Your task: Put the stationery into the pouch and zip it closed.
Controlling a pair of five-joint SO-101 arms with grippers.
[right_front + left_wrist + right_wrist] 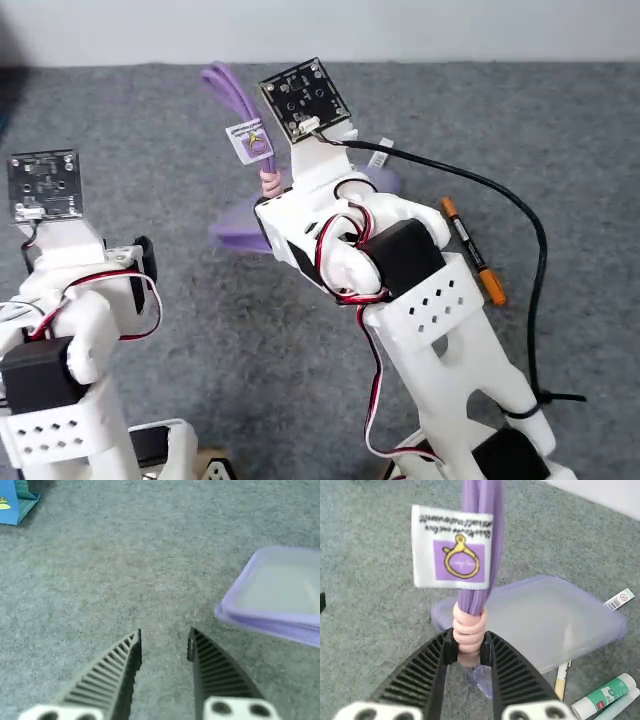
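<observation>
The right gripper (pixel 467 641) is clamped almost shut on the pink coiled binding (pixel 466 625) of a purple looped cord (pixel 481 530) that carries a white paper tag (pixel 452 547). It holds the cord up above the translucent purple zip pouch (pixel 545 620) on the grey carpet (pixel 560 140). An orange marker pen (pixel 470 250) lies at the pouch's 3 o'clock, not yet inside. A green-and-white glue stick (pixel 605 696) lies near the pouch. The left gripper (pixel 164 642) hangs empty with its jaws moderately apart near the pouch, seemingly ready to fetch stationery.

White tag (pixel 452 546) on the purple loop (pixel 482 492): yellow ring emblem, inverted print illegible.
</observation>
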